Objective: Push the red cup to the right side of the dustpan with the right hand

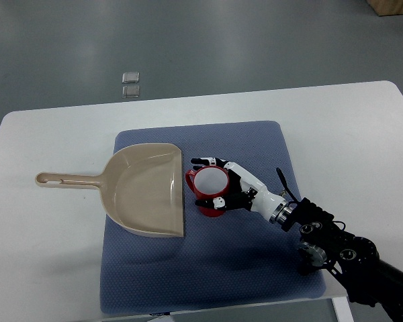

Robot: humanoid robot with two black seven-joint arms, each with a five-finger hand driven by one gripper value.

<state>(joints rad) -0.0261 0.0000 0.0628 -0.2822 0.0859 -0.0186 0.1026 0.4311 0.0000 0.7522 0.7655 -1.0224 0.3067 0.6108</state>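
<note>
A red cup (208, 185) stands upright on the blue mat (255, 268), just right of the beige dustpan (148, 191) and close to its open right edge. Its handle points toward the pan. My right hand (218, 182) reaches in from the lower right and cups the mug from its right side. Fingers (205, 162) curve past the far rim and the thumb (215, 201) lies against the near side. The fingers are spread around the cup rather than closed tight on it. The left arm does not show.
The dustpan's handle (64, 180) sticks out left over the white table (40, 255). Two small clear squares (130, 83) lie on the floor beyond the table's far edge. The table's near edge (242, 312) runs along the bottom.
</note>
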